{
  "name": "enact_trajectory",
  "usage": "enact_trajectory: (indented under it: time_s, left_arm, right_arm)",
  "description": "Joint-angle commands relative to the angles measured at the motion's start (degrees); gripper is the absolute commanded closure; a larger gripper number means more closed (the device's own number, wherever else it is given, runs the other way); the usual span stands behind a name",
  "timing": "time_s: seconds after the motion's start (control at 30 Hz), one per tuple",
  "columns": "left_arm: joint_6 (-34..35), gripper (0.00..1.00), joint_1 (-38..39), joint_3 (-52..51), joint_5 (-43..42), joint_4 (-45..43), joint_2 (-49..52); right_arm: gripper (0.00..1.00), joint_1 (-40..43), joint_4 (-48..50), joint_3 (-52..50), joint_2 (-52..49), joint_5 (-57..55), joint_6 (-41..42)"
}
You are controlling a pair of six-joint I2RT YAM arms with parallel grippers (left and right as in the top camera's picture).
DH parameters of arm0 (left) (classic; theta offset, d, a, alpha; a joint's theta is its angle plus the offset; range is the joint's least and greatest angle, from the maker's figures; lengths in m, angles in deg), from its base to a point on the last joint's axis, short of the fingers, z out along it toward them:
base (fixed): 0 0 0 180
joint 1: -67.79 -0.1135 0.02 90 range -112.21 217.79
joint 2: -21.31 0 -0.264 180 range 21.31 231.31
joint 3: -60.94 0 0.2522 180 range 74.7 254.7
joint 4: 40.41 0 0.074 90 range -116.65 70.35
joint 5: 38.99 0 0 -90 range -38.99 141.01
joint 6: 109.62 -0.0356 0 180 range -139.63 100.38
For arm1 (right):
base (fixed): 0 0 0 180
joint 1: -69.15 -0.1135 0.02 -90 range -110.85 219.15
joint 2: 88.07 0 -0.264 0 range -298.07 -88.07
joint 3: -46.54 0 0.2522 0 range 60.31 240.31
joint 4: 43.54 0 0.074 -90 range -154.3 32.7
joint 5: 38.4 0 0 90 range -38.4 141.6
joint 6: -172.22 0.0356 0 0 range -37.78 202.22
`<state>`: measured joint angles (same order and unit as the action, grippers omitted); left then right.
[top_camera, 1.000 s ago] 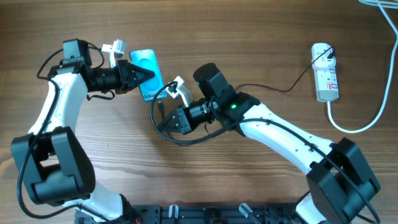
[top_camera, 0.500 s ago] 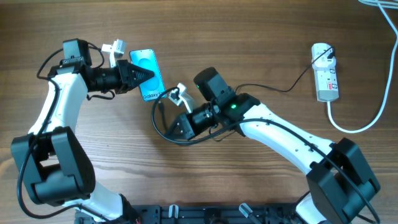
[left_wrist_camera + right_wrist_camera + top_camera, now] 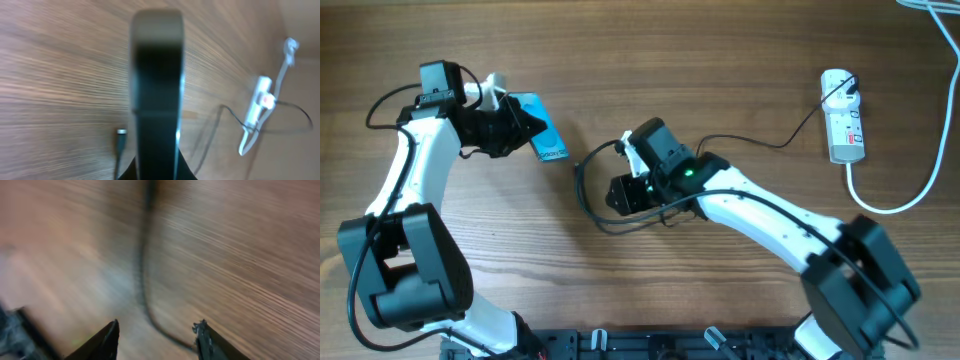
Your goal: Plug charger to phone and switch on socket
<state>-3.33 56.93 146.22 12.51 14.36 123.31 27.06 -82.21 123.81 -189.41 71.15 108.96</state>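
My left pincer (image 3: 524, 128) clamped on phone (image 3: 549, 147); long axis diagonal, white-strip end pointing near-right. Right pincer (image 3: 156, 341) apart above charger (image 3: 142, 280).

There are two robot arms, a left arm (image 3: 415, 170) and a right arm (image 3: 770, 215), and two grippers, the left gripper (image 3: 528, 127) and the right gripper (image 3: 156, 341). There is one phone (image 3: 548, 143), one white power strip (image 3: 844, 128), one thick white cord (image 3: 898, 210), and one thin black charger cable (image 3: 142, 275) with one small connector (image 3: 121, 132) and one black plug (image 3: 851, 97). There is one wooden table (image 3: 720, 60).
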Motion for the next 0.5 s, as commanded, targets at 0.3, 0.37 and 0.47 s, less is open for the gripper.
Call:
enact_trajectory:
  time_s: [0.3, 0.37, 0.47]
  left_arm:
    - [3.7, 0.96, -0.2, 0.5, 4.1, 0.0, -1.0]
    - [3.7, 0.96, -0.2, 0.5, 4.1, 0.0, -1.0]
    - [3.9, 0.96, -0.2, 0.5, 4.1, 0.0, -1.0]
  right_arm:
    - [0.62, 21.6, -26.7, 2.1, -9.6, -15.3, -2.8]
    - [0.60, 25.5, -32.4, 2.1, -9.6, -24.7, -2.6]
    - [0.57, 30.7, -37.3, 2.1, -9.6, -34.7, -2.5]
